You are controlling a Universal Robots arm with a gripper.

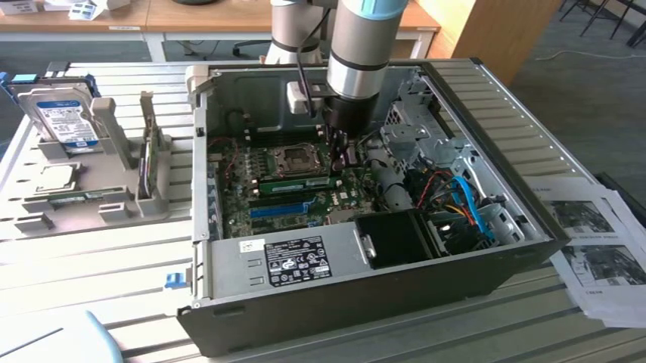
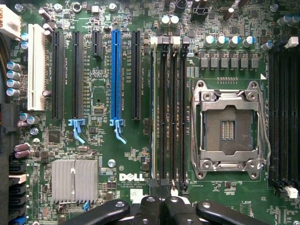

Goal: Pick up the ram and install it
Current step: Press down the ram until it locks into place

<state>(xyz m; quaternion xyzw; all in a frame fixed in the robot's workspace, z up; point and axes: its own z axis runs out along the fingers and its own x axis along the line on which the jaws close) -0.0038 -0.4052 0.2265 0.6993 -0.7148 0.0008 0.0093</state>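
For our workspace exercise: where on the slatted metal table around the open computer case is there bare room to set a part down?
Bare slats lie between the grey plastic parts holder and the table's front edge, beside the black computer case. The exterior view's right is crowded with printed paper sheets. Inside the case it is crowded with the green motherboard, cables and the arm.

access: open top of case (image 1: 333,197), walls on all sides
hand (image 1: 340,144): shut, deep inside case above motherboard (image 2: 122,154)
near side: power supply (image 1: 293,261), black drive cage (image 1: 404,238)
exterior view's right: cable tangle (image 1: 459,204), metal bays (image 1: 424,128)
board obstacles: heatsink (image 2: 75,180), CPU socket (image 2: 228,129), capacitors (image 2: 13,79)
free: none beside blue slot (image 2: 116,77)
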